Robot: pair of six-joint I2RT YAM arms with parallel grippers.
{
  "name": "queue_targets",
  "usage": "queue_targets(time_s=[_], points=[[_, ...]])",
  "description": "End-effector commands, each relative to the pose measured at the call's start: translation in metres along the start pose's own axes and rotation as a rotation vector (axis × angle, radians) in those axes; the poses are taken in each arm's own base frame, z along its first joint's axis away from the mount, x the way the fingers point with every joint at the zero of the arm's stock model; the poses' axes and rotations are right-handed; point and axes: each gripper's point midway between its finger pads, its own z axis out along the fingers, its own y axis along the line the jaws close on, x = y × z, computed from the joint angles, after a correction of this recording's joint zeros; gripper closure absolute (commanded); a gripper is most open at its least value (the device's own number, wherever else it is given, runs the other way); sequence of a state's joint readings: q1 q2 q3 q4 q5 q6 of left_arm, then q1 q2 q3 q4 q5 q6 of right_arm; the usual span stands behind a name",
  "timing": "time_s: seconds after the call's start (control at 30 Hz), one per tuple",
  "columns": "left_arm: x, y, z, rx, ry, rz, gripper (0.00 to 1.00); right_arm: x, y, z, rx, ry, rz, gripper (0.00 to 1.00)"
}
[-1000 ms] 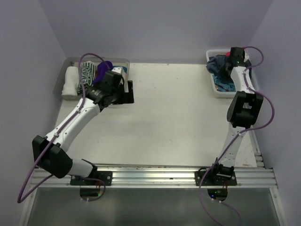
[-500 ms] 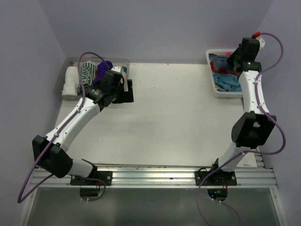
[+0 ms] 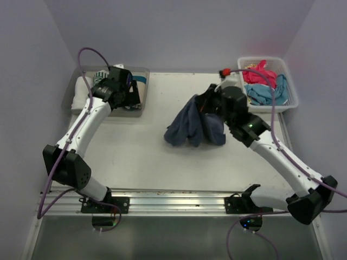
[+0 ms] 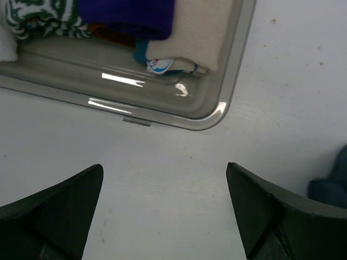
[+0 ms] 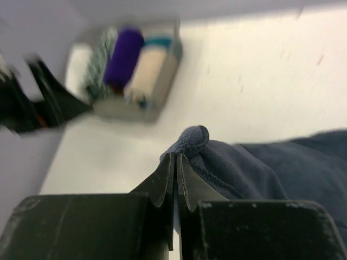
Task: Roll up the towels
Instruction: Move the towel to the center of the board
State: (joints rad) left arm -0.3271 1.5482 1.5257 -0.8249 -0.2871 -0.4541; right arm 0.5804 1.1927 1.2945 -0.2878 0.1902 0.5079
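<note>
Right pincer clenched on a fold of the navy towel, bunched near tabletop centre, about 1 o'clock. Left pincer released, empty, beside clear tub at 10 o'clock. Advice: lower, drag toward 6 o'clock so cloth spreads flat before rolling.

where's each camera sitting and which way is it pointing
Top external: above and behind the robot, looking down on the table; left arm and right arm show.
Left wrist: over the table, looking down at a corner of the clear tub; open left fingers at the bottom.
Right wrist: looks across the table toward the tub; right fingers shut on the navy towel.
Shared: both wrist views show the tub and its purple towel.
</note>
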Motion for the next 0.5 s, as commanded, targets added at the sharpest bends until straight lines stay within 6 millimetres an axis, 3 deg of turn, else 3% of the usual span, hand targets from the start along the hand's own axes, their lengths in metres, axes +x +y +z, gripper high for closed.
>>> queue_targets(time_s=[0.0,0.03,0.07,0.13,0.2,0.27,0.33,0.37,0.4,0.47], points=[[-0.003,0.036,-0.003,-0.092,0.002,-0.014,0.01,0.139,-0.016,0.016,0.086,0.297,0.027,1.0],[0.007,0.034,-0.002,-0.068,0.024,-0.013,0.0,0.165,-0.016,0.012,0.083,0.356,0.019,0.94],[0.011,0.031,-0.002,-0.045,0.032,-0.014,0.0,0.202,-0.034,0.008,0.13,0.437,0.006,0.75],[0.027,0.02,0.0,0.031,0.061,-0.012,0.0,0.227,-0.056,-0.002,0.203,0.505,-0.002,0.57],[0.04,0.013,0.001,0.067,0.073,0.014,0.01,0.23,-0.083,-0.02,0.294,0.52,-0.052,0.47],[0.058,-0.009,-0.004,0.103,0.075,0.098,0.01,0.229,-0.102,-0.032,0.345,0.518,-0.067,0.44],[0.096,-0.035,-0.008,0.148,0.13,0.182,0.01,0.224,-0.118,-0.041,0.358,0.522,0.006,0.44],[0.111,-0.038,-0.008,0.153,0.166,0.185,0.02,0.24,-0.126,-0.05,0.35,0.576,0.048,0.44],[0.14,-0.036,-0.007,0.139,0.226,0.167,0.02,0.236,-0.136,-0.051,0.37,0.558,0.093,0.44],[0.176,-0.026,0.001,0.114,0.29,0.118,0.04,0.244,-0.149,-0.058,0.414,0.565,0.104,0.44]])
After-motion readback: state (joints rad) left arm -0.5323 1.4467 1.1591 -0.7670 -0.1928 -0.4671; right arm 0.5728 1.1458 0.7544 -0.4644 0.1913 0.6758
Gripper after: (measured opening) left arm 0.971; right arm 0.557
